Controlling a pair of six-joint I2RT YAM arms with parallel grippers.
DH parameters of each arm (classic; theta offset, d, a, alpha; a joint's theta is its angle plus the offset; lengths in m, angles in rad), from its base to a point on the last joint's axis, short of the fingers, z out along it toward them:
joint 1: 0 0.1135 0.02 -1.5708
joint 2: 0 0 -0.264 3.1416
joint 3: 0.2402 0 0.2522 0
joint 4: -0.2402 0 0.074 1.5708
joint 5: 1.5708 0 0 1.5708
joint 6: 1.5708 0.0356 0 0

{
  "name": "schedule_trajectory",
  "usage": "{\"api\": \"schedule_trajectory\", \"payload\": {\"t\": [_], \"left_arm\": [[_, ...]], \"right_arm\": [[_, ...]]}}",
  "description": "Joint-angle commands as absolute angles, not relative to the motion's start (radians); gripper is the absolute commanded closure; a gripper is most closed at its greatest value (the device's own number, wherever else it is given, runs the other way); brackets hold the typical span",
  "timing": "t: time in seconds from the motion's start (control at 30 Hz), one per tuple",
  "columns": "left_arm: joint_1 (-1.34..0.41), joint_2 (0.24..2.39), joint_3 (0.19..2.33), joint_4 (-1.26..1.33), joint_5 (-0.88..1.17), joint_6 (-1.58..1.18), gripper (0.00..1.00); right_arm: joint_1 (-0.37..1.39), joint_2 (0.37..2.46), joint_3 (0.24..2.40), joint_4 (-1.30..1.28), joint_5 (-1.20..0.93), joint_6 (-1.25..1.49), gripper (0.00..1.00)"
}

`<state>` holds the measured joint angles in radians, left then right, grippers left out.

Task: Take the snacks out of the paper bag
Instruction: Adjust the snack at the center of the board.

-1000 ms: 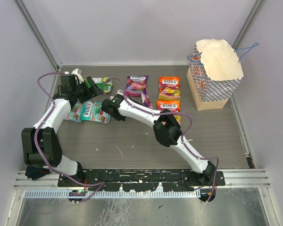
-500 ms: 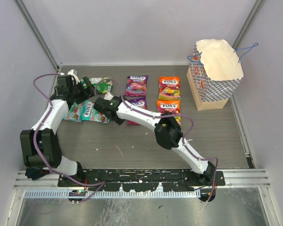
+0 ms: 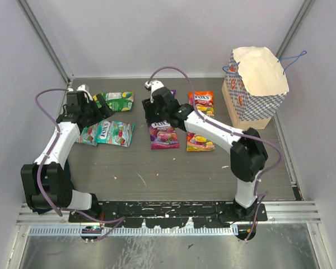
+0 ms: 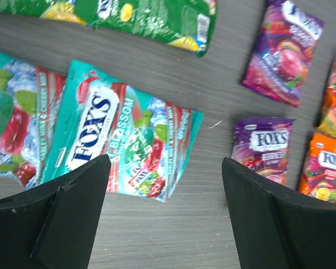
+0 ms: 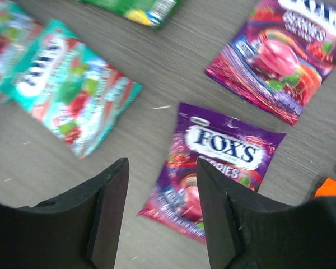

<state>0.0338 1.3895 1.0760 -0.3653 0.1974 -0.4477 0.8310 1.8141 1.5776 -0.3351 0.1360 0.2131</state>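
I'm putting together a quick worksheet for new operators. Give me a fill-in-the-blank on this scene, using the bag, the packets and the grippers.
1. The paper bag stands upright in the far ____ corner of the table.
2. The left gripper and right gripper are both ____, holding nothing.
3. The green packets lie closest to the ____ gripper.
4. Near the bag, ____ orange packets lie on the table.
Missing words: right; open; left; two.
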Motion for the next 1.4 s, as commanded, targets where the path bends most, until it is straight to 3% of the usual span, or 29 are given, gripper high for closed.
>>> {"api": "schedule_trajectory", "payload": {"t": [0.0,0.2,0.53,0.73,1.03,1.37], "left_arm": [[0.032,1.413,1.051,-0.393,0.094,-0.407,0.18],[0.032,1.451,1.043,-0.397,-0.007,-0.396,0.17],[0.035,1.548,1.075,-0.427,-0.133,-0.35,0.28],[0.08,1.61,1.107,-0.463,-0.226,-0.347,0.23],[0.21,1.65,1.084,-0.406,-0.118,-0.399,0.21],[0.235,1.692,1.116,-0.437,-0.163,-0.446,0.21]], "right_arm": [[0.761,1.954,1.508,-0.181,0.028,0.247,0.44],[0.719,2.012,1.5,-0.132,-0.062,0.291,0.5],[0.811,2.136,1.691,-0.146,-0.092,0.268,0.26],[0.871,2.279,1.865,-0.204,-0.093,0.218,0.18],[0.908,2.396,2.012,-0.253,-0.104,0.163,0.13],[0.847,2.345,1.903,-0.249,-0.074,0.117,0.11]]}}
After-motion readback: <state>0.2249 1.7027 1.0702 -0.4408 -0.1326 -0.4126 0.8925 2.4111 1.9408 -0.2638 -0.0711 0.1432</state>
